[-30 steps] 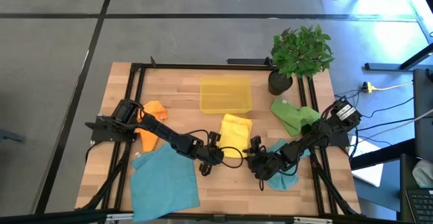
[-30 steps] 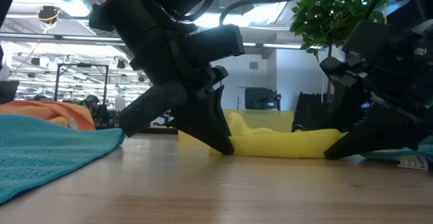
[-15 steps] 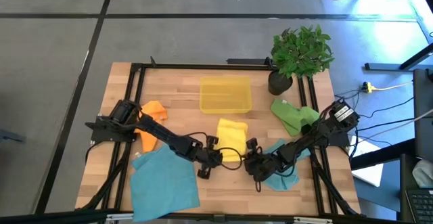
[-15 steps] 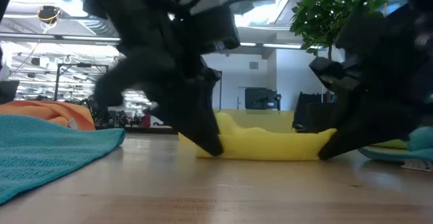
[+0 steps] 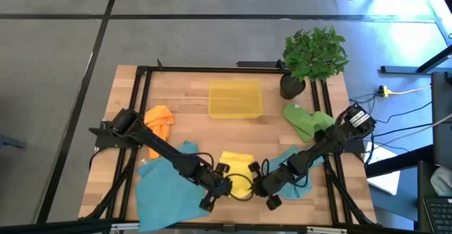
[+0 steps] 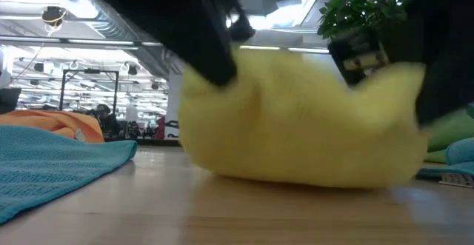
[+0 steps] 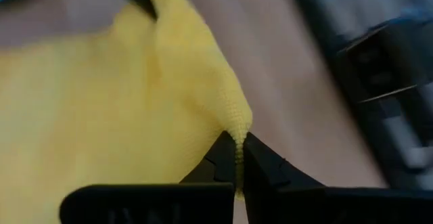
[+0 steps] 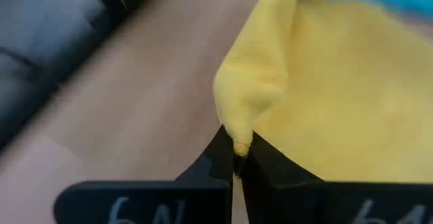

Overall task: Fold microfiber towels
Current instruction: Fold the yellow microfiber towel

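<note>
A yellow towel [image 5: 237, 169] is held up near the table's front edge between my two grippers; in the low view the yellow towel [image 6: 296, 119] sags in a wide curtain whose lower part rests on the wood. My left gripper [image 5: 226, 185] is shut on its left near corner. My right gripper [image 5: 256, 185] is shut on its right near corner. One teal towel [image 5: 166, 188] lies spread at front left and another teal towel [image 5: 296, 165] lies under my right arm. An orange towel [image 5: 159, 118] lies bunched at the left and a green towel [image 5: 305, 121] at the right. My left gripper pinches a corner of the yellow towel [image 7: 237, 124] between its two fingertips, coming slanting down from the table's left. The cloth runs up and away from the fingers in a ridge. My right gripper pinches the other near corner [image 8: 237, 137] between its two fingertips, slanting down from the right; the cloth bunches in a small fold just past them.
A translucent yellow bin [image 5: 235, 98] stands at the middle back. A potted plant [image 5: 314, 54] is at the back right corner. Black frame rails [image 5: 138, 107] run along the table's sides. Bare wood lies between the bin and the yellow towel.
Both grippers have risen and come toward the table's near edge, tipping less steeply. The yellow towel's near corners have gone up with them, and the rest of the cloth has been dragged from the table's middle toward the near edge, staying about as wide.
</note>
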Motion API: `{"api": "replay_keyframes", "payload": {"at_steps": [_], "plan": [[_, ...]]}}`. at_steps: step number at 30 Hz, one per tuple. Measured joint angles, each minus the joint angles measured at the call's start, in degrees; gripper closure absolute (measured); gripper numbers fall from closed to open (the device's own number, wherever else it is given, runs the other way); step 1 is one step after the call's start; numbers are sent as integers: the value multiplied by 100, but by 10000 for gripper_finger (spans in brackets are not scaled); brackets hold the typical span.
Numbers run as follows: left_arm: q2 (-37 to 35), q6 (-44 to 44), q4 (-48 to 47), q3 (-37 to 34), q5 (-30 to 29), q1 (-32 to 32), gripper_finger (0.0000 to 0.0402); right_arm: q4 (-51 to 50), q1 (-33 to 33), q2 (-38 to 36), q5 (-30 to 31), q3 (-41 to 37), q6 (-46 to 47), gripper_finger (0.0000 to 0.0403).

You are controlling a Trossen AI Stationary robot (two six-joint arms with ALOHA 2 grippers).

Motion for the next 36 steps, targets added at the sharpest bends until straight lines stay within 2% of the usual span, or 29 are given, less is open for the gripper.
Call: {"api": "replay_keyframes", "payload": {"at_steps": [5, 8, 12, 17, 23, 27, 31, 36], "plan": [[0, 269, 19, 6, 471, 140, 401, 837, -126, -106, -128, -513, 71, 392], [0, 273, 18, -202, 801, 335, 401, 1789, -224, -210, -110, -1116, 298, 392], [0, 270, 466, -472, 1211, 625, 401, 3121, -429, -205, -97, -1942, 639, 392], [-2, 68, 1148, -532, 1984, 885, 402, 4014, -631, -205, 136, -2530, 1208, 393], [-2, -113, 1381, -532, 2054, 635, 401, 4032, -365, -205, -33, -2176, 1190, 393], [-2, 448, 1346, -532, 2060, 524, 401, 3649, -280, -205, 41, -1834, 993, 393], [-21, 474, 1342, -569, 2267, 715, 401, 3452, -444, -206, 304, -1804, 1000, 393], [-104, 312, 1783, -1116, 2316, 1017, 401, 3429, -673, -208, 557, -2107, 1363, 393]]}}
